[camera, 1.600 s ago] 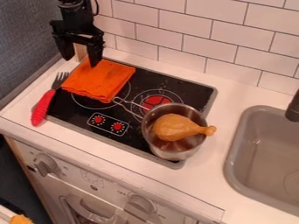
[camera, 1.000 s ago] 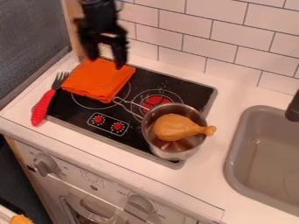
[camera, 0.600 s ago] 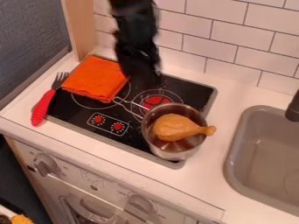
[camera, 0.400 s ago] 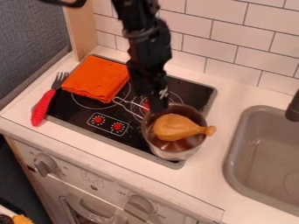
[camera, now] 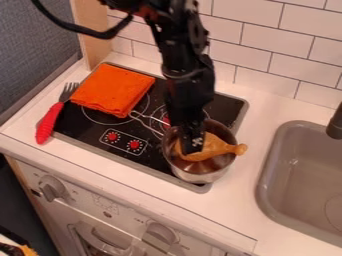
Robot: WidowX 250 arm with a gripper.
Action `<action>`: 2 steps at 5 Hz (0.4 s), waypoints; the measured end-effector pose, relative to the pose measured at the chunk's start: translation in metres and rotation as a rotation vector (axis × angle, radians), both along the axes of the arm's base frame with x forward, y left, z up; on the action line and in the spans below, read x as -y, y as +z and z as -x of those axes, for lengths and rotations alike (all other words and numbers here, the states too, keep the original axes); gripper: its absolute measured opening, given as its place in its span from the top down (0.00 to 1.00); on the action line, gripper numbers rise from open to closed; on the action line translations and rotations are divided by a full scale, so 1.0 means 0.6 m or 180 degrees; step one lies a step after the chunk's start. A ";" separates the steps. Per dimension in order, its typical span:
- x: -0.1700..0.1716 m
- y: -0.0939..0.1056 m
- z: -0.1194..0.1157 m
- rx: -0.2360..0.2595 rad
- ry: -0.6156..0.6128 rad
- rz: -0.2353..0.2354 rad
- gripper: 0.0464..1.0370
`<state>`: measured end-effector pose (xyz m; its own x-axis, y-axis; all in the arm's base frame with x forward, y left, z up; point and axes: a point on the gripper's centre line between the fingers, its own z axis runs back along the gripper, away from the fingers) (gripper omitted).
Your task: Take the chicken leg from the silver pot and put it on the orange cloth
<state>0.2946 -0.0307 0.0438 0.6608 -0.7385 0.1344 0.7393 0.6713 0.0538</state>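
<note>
"Where's the chicken leg?"

"In the silver pot, fat end inside, knob poking over the rim roughly opposite the handle."

"And the hand?"

"At the fat end, within the pot's outline. Open or closed, I can't tell."

"I'd grip across the leg's long axis, then lift clear of the rim."

"Agreed. The orange cloth lies beyond the pot's handle, so carry it that way."

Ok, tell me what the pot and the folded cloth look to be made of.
Pot: probably stainless steel, smooth and shiny, judging by its silvery reflections. Cloth: seemingly soft woven fabric, matte, given its folded layers and soft edges.
</note>
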 end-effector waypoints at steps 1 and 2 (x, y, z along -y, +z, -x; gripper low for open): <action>0.031 -0.005 0.001 0.0103 -0.0152 -0.0059 0.04; 0.050 -0.004 -0.004 0.0212 -0.0193 -0.0073 0.04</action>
